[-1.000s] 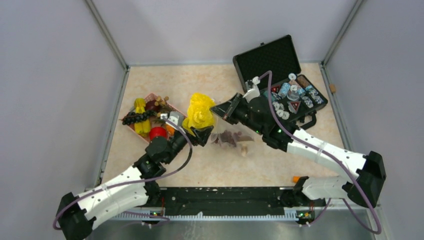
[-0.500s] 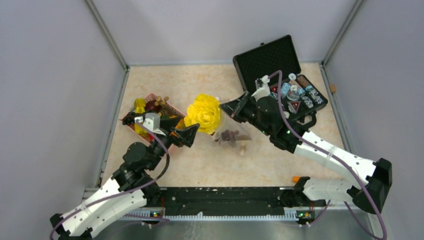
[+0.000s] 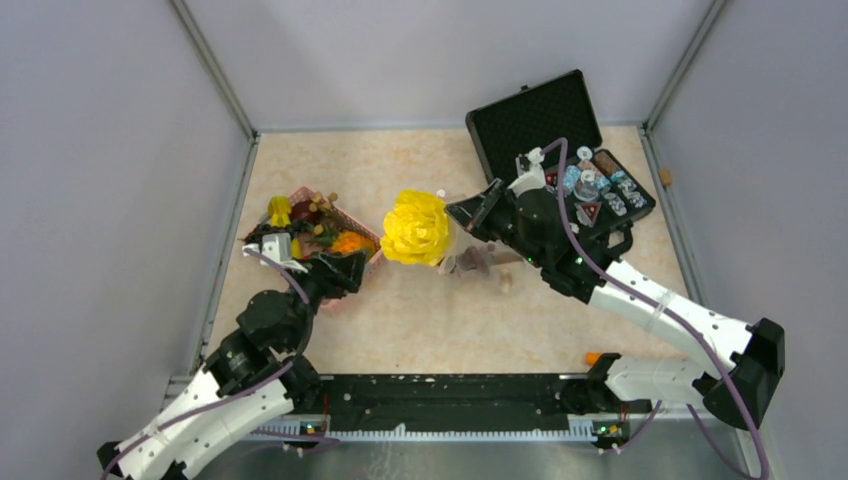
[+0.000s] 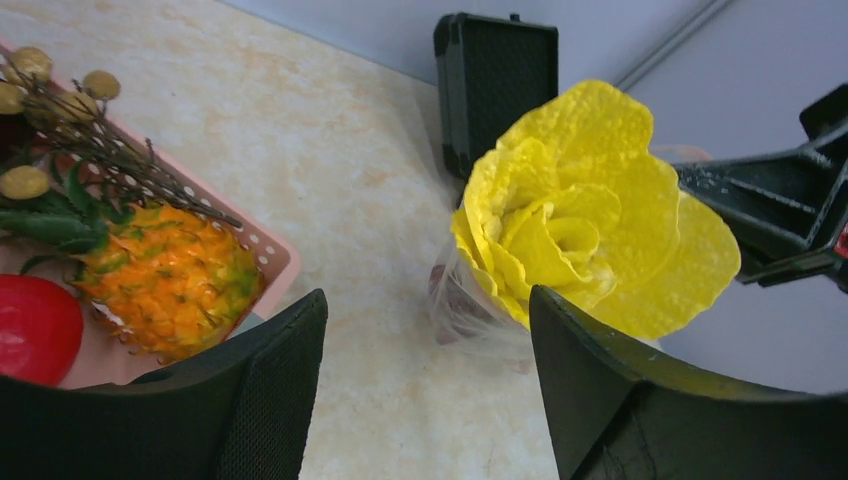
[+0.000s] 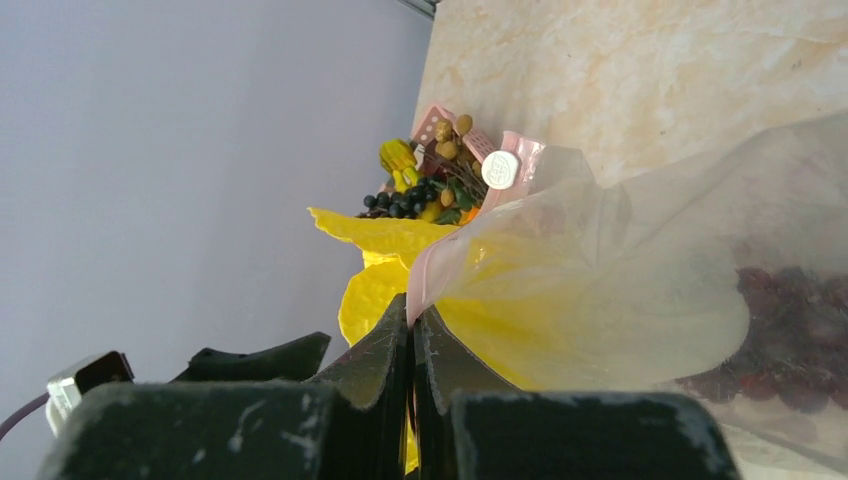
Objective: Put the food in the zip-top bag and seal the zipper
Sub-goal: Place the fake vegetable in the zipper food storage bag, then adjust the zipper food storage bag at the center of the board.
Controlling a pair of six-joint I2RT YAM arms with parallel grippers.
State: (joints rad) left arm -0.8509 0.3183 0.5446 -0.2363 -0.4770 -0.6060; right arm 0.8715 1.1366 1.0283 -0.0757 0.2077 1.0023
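A yellow leafy toy vegetable (image 3: 417, 227) sticks out of the mouth of the clear zip-top bag (image 3: 482, 262), which hangs from my right gripper with dark pieces inside. My right gripper (image 3: 463, 214) is shut on the bag's pink zipper strip (image 5: 425, 268) and holds the mouth up; in the right wrist view the right gripper (image 5: 412, 312) shows the yellow piece through the plastic (image 5: 620, 300). My left gripper (image 3: 350, 270) is open and empty beside the pink basket. In its wrist view the left gripper (image 4: 428, 300) faces the yellow vegetable (image 4: 590, 210) and the bag (image 4: 465, 310).
The pink lattice basket (image 3: 362, 232) at the left holds an orange spiky fruit (image 4: 170, 285), a red piece (image 4: 35, 325), yellow pieces and a dark grape bunch (image 5: 400, 200). An open black case (image 3: 540, 120) with small items stands at the back right. Enclosure walls ring the table.
My left gripper drew back left toward the basket. The vegetable now rests in the bag's mouth. My right gripper shifted slightly right with the bag.
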